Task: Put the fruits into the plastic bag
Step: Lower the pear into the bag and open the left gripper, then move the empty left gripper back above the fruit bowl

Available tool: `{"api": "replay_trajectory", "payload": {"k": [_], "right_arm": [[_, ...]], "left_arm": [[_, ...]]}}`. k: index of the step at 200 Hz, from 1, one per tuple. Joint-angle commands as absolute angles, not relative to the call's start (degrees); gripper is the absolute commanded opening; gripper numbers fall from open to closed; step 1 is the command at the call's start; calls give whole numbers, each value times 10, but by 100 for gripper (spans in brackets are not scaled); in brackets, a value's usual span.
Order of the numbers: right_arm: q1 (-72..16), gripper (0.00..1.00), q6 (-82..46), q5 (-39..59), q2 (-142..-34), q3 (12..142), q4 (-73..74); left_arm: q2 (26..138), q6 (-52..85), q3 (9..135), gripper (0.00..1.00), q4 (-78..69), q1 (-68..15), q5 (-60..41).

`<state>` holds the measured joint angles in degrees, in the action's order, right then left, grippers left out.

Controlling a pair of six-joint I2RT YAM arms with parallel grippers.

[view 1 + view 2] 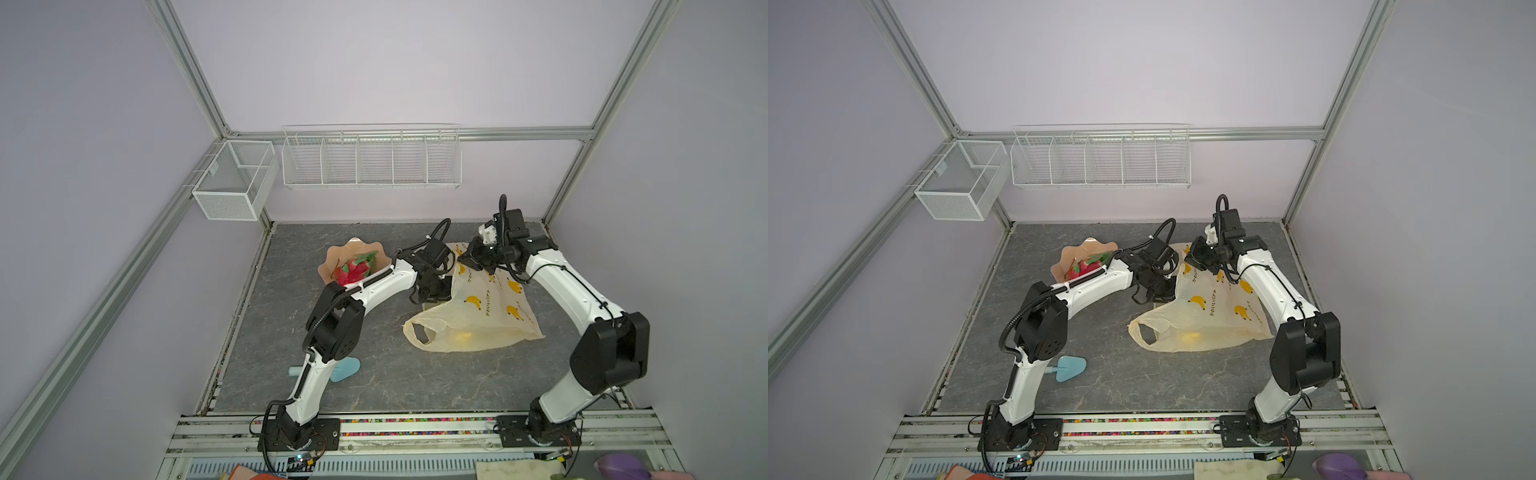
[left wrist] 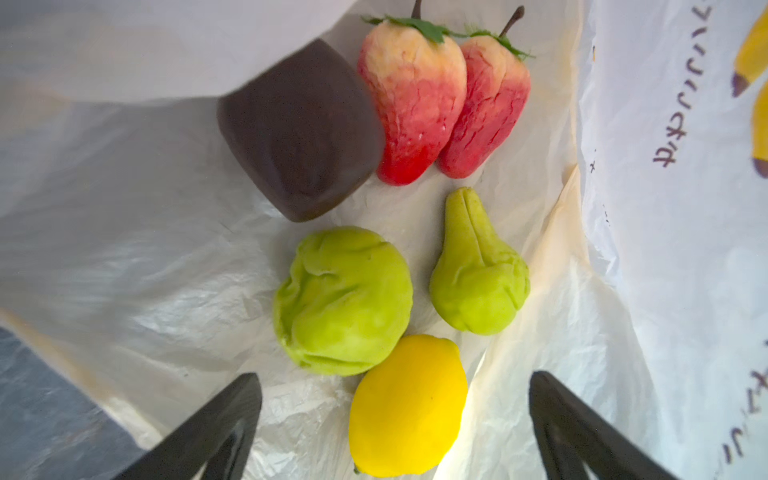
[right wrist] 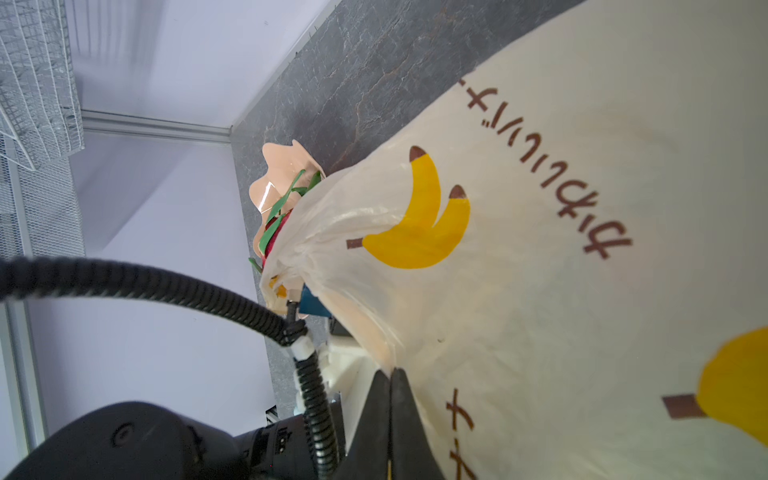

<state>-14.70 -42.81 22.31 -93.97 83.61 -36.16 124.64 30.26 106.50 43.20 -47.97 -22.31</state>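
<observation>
Left wrist view: left gripper (image 2: 392, 378) jaws entered apart inside cream banana-print plastic bag (image 2: 665, 270)?
Confirmed; right gripper (image 3: 390, 374) clamped on bag; red-pink green-scaled dragon fruit (image 1: 354, 270) entered toward tabletop's (image 1: 374, 382) far-left corner, nearer left arm (image 1: 386, 282).

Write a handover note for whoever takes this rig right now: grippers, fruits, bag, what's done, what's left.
Left gripper: jaws open and empty, inside the plastic bag, just above the fruits there.
Right gripper: jaws shut on the bag's edge, holding it lifted.
Done, in the bag: two strawberries, pear, green fruit, yellow lemon, dark brown piece.
Left: the dragon fruit lies in the peach dish; whether anything sits under it cannot be told.
Likely next: draw the left arm out and fetch the dragon fruit.
</observation>
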Motion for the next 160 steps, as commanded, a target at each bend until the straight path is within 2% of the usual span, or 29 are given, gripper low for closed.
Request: {"api": "replay_trajectory", "payload": {"k": [1,71,160], "right_arm": [[-142,7,-419,218,-924,824,-372],[-139,7,-420,217,-919,823,-372],[-136,7,-419,216,-918,828,-373]], "left_arm": [[1217,281,1082,100,466,-473,-184],[1168,269,1095,100,507,-461,-129],[1026,260,1015,100,589,-386,-46]]}}
